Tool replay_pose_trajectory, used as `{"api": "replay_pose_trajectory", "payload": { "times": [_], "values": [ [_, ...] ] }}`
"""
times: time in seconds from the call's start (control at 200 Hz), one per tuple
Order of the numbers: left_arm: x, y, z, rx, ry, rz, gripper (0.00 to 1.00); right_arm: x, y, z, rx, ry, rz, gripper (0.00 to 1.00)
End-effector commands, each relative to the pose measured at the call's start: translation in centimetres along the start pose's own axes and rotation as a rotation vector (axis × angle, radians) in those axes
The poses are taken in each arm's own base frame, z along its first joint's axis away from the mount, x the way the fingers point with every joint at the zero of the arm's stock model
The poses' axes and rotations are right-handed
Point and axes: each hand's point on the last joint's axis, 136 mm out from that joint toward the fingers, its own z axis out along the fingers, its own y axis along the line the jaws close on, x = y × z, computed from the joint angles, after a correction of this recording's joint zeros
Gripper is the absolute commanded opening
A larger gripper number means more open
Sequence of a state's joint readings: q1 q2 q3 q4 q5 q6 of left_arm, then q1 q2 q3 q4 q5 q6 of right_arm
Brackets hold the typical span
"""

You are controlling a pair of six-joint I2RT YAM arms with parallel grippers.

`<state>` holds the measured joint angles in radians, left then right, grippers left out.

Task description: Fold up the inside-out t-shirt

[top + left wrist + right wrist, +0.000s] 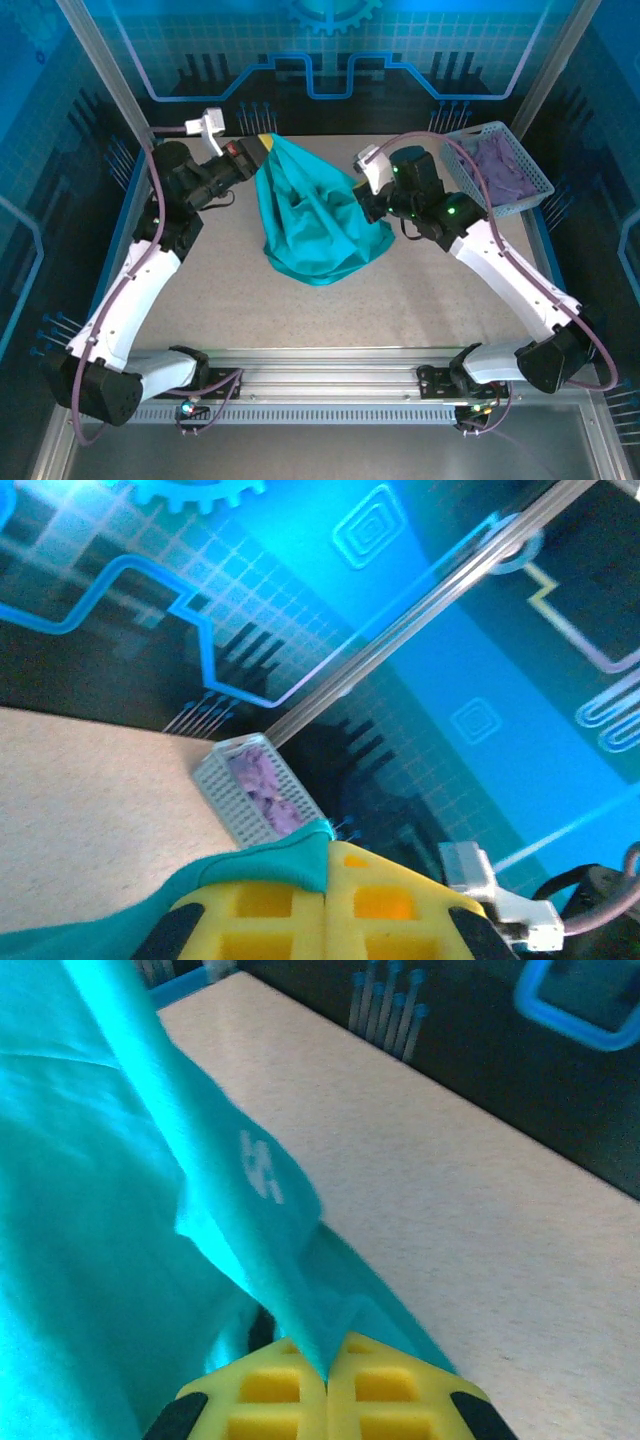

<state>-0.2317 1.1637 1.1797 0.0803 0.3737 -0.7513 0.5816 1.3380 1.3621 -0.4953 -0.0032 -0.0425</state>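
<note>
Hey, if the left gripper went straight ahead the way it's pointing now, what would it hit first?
Past the t-shirt edge it clamps, the left gripper points level, high over the table, toward the blue-patterned back wall. That is probably first, though depth is unclear.

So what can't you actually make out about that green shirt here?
Top view: the t-shirt is bunched; its own folds hide sleeves and collar.
Right wrist view: the pale print is too blurred to read.
Left wrist view: the left hand and bottom edge cut off most of the shirt.
</note>
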Motion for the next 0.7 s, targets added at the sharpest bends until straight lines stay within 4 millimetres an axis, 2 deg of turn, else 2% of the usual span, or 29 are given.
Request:
{"api": "replay_pose_trajectory", "payload": {
  "times": [0.0, 0.075, 0.195, 0.39, 0.555, 0.69],
  "values": [
    [3.5, 6.0, -0.1, -0.179, 0.068, -0.018, 0.0, 0.0, 3.5, 0.6, -0.224, -0.04, 0.077, 0.0],
    [5.7, 8.7, 0.1, -0.235, 0.118, -0.036, 0.0, 0.6, 4.3, 1.6, -0.301, -0.018, 0.145, 0.0],
    [8.3, 12.3, -0.1, -0.325, 0.17, -0.035, 0.0, 1.8, 4.8, 3.0, -0.373, 0.007, 0.246, 0.0],
    [12.2, 16.3, -0.2, -0.385, 0.257, -0.069, 0.04, 3.5, 4.1, 5.3, -0.393, 0.063, 0.355, 0.0],
    [15.8, 17.4, -1.2, -0.362, 0.312, -0.11, 0.25, 4.5, 3.7, 6.4, -0.393, 0.094, 0.389, 0.0],
    [19.4, 16.9, -2.2, -0.358, 0.377, -0.075, 0.47, 4.6, 3.5, 7.0, -0.398, 0.098, 0.404, 0.0]
  ]
}}
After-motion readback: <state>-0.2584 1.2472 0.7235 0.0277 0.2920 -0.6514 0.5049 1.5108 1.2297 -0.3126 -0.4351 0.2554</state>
